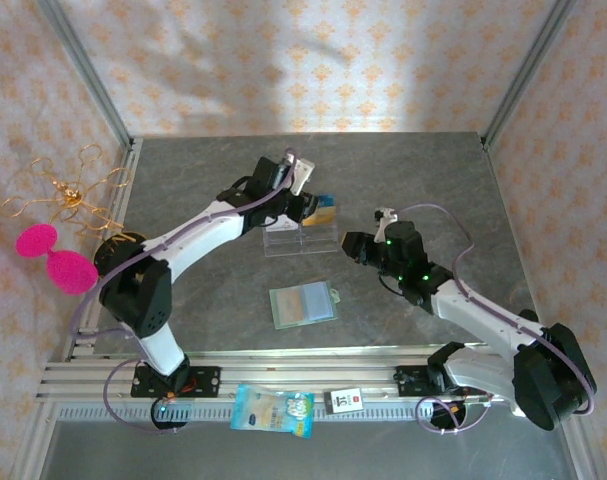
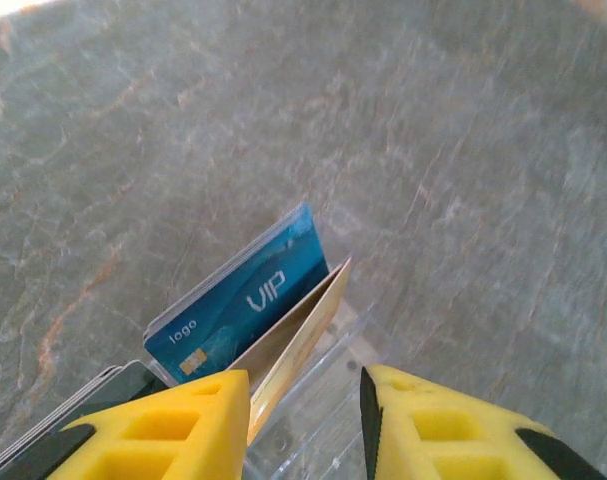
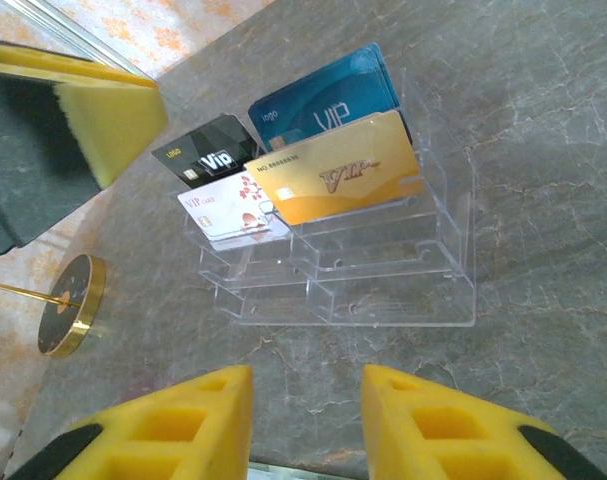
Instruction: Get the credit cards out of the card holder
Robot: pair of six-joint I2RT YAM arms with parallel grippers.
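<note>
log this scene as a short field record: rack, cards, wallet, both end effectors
rack: clear acrylic rack, upright
back tier: blue card, black card
next tier: gold card, white card
card holder: lying open, apart from the rack; contents unclear
left end effector: open, just above the gold card
right end effector: open, empty, facing the rack

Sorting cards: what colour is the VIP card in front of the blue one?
Gold card; right wrist view.

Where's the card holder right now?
Top view: the card holder lies flat in the middle of the table, just on the near side of the clear rack.
</note>
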